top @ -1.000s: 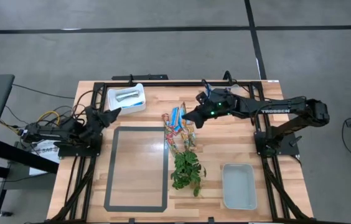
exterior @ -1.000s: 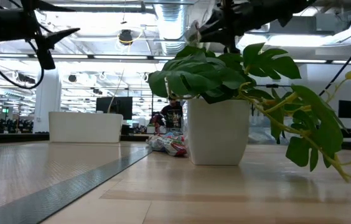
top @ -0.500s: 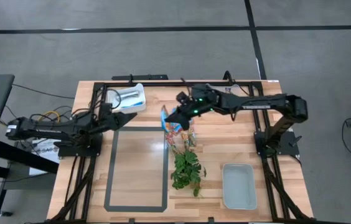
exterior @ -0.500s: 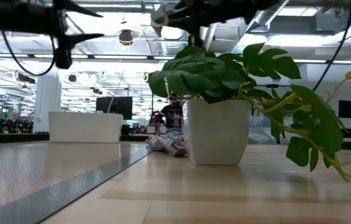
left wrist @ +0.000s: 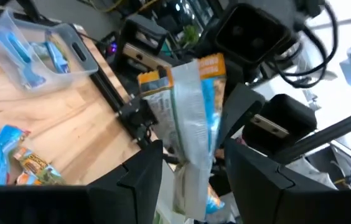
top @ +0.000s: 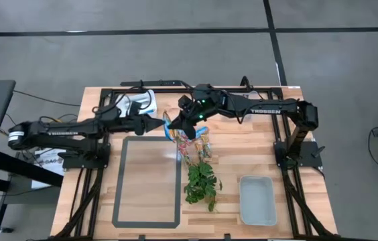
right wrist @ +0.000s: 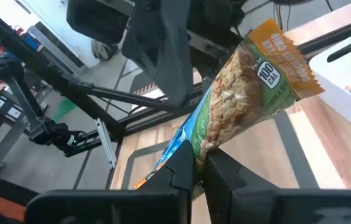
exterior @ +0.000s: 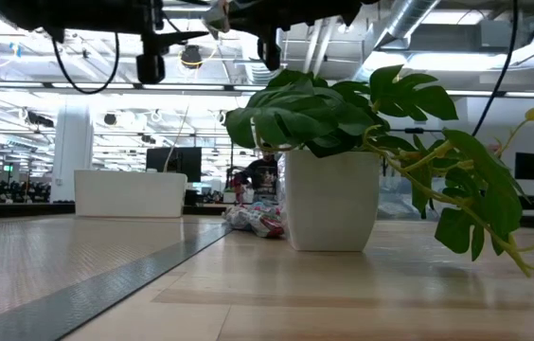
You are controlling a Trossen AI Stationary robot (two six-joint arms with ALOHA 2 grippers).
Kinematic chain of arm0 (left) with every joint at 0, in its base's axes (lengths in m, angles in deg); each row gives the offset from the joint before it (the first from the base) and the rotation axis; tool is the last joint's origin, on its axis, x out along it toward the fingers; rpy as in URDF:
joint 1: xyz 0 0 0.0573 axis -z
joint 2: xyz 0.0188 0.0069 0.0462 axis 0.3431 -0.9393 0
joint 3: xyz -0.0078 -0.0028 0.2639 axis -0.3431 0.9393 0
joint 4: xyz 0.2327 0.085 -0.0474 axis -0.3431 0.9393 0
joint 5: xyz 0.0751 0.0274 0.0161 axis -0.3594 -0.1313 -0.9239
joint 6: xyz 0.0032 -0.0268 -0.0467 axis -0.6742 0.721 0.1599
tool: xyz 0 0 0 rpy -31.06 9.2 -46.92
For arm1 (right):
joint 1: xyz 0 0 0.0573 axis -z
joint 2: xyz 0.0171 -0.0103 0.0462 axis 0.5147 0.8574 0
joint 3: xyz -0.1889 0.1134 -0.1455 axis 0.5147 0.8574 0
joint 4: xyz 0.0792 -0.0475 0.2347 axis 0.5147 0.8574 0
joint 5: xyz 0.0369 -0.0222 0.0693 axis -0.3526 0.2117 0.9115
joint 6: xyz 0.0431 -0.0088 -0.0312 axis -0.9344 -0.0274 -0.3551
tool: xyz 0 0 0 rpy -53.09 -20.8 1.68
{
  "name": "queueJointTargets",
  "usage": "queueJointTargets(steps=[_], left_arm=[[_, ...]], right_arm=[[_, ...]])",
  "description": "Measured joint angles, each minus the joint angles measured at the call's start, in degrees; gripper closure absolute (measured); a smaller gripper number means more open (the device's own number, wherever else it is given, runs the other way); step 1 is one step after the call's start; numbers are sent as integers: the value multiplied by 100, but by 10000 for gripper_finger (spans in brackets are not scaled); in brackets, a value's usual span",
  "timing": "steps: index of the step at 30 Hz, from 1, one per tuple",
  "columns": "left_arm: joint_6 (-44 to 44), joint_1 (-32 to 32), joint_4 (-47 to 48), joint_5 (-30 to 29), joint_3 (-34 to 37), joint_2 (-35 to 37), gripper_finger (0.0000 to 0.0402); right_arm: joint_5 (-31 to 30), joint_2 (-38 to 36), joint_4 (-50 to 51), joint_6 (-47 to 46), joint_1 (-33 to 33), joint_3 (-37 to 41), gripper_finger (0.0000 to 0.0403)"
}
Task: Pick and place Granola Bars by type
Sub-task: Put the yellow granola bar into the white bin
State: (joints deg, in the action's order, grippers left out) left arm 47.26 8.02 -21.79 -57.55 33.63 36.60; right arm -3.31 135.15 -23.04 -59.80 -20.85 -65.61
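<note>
One granola bar (right wrist: 244,87), with an orange end, an oat picture and a blue end, is in my right gripper (top: 174,126), above the table's far middle. My left gripper (top: 157,124) faces it from the left, open. In the left wrist view its fingers stand on either side of the bar (left wrist: 191,106) with a gap on each side. The other bars (top: 190,138) lie in a loose pile on the wood beside the plant. A few blue ones rest in the white bin (top: 141,104). My right gripper is shut on the bar's blue end (right wrist: 191,146), pinched between the two fingers. The fingers point toward the table's left. The bar is lifted clear and sticks out ahead of the fingers, with its orange end (right wrist: 281,56) toward the table's far edge.
A leafy plant in a white pot (top: 201,182) stands near the pile and fills the low view (exterior: 331,199). A grey bin (top: 257,199) sits near the right edge. A grey-framed mat (top: 147,179) covers the left middle. Black frame rails run along the table's edges.
My right gripper has moved toward the table's left, carrying the bar away from above the pile. My left gripper has reached toward the table's right until its open fingers stand around the bar.
</note>
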Motion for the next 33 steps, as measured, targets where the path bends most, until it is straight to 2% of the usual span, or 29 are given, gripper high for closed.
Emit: queueJointTargets(steps=[8, 12, 15, 23, 33], left_arm=[[-156, -47, 12, 513, -484, -628, 237], [-319, -45, 9, 551, -624, -832, 239], [-350, -45, 18, 521, -640, -890, 256], [-464, -160, 57, 454, -642, -868, 333], [-501, -519, 249, 418, -651, -872, 343]], right_arm=[[5, -7, -37, 7, 11, 2, 392], [4, -7, -35, 7, -4, 2, 393], [6, -7, 7, 7, 0, 8, 393], [21, -15, 41, 12, 4, 13, 394], [-222, -13, 62, 7, 26, 13, 392]])
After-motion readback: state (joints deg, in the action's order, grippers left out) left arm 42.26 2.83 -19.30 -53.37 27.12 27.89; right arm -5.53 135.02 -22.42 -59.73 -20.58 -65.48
